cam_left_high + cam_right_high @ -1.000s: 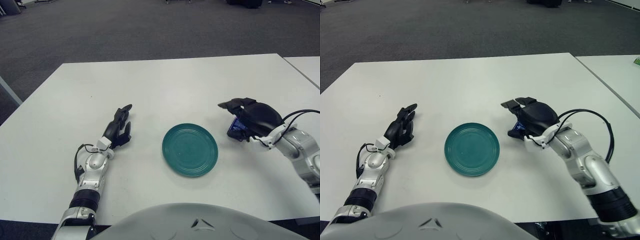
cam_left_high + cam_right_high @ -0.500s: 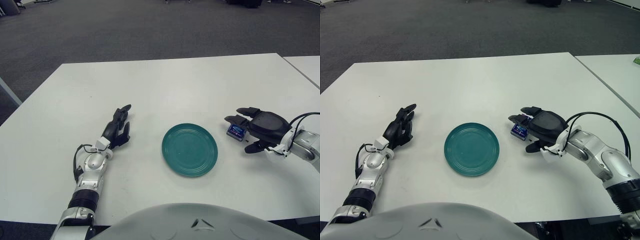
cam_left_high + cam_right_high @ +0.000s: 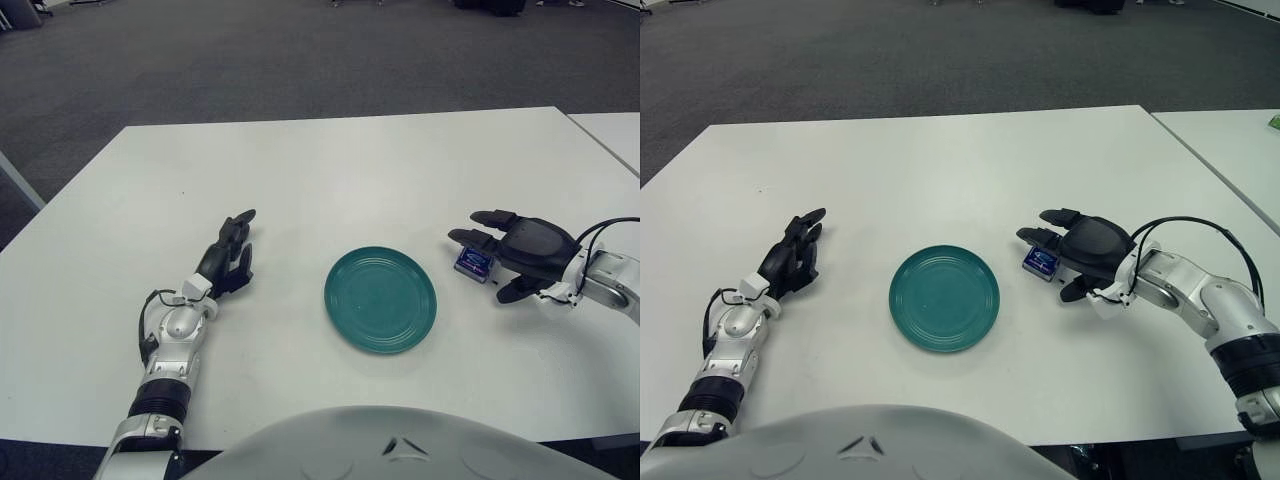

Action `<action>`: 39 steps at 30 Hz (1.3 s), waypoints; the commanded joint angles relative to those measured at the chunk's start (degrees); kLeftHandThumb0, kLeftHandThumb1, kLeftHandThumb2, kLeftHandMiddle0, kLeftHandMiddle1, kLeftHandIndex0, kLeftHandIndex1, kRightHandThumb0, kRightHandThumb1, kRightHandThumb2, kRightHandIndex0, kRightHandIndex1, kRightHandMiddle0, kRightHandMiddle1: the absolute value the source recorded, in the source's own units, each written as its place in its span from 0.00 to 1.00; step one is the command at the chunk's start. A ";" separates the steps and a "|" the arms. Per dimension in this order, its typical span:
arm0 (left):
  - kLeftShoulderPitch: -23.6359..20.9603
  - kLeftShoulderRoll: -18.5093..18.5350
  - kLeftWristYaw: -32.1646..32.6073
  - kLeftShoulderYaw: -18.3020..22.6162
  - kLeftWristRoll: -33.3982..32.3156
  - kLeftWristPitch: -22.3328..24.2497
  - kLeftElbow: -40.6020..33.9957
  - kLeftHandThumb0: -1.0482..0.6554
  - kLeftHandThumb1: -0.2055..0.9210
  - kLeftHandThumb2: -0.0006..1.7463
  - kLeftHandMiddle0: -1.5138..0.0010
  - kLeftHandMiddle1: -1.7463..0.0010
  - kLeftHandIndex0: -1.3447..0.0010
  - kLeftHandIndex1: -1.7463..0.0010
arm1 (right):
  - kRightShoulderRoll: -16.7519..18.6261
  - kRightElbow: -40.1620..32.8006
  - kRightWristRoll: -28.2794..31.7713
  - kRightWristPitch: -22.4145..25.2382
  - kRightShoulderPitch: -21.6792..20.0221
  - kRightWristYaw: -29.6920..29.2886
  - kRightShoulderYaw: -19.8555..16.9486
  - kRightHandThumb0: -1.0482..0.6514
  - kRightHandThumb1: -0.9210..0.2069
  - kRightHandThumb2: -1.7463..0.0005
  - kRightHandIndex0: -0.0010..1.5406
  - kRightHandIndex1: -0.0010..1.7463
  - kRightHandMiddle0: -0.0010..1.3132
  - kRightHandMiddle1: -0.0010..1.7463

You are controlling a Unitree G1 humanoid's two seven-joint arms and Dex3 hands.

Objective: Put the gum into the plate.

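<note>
Gum [image 3: 1040, 262] beside plate [image 3: 944, 297] (right side), right hand [image 3: 1090, 250] splayed over it — ungrasped, left hand [image 3: 790, 262] idle

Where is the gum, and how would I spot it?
Find the round teal plate in the middle of the white table. Just to its right, at the fingertips of the robot's black right hand, lies the gum. It is a small blue packet, the only blue thing on the table.
</note>
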 commanded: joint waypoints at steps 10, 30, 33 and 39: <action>-0.41 1.65 -1.92 1.29 -1.07 0.07 1.89 0.05 1.00 0.51 0.88 1.00 1.00 0.71 | 1.56 6.97 -1.91 0.15 -4.84 -4.55 3.73 0.02 0.00 0.77 0.12 0.01 0.00 0.09; -0.20 2.77 -3.96 2.61 -2.41 -0.61 2.54 0.05 1.00 0.51 0.88 1.00 1.00 0.71 | 1.43 16.45 -3.98 -0.87 -11.35 -9.94 8.32 0.06 0.00 0.79 0.16 0.02 0.00 0.16; -0.23 2.84 -4.17 2.77 -2.51 -0.62 2.63 0.05 1.00 0.51 0.88 1.00 1.00 0.71 | 1.76 17.81 -4.31 -0.77 -12.15 -10.72 9.23 0.06 0.00 0.78 0.17 0.02 0.00 0.17; -0.27 2.88 -4.34 2.87 -2.58 -0.68 2.76 0.05 1.00 0.51 0.88 1.00 1.00 0.71 | 2.71 20.44 -4.85 -0.95 -13.92 -12.51 11.09 0.06 0.00 0.76 0.18 0.03 0.00 0.19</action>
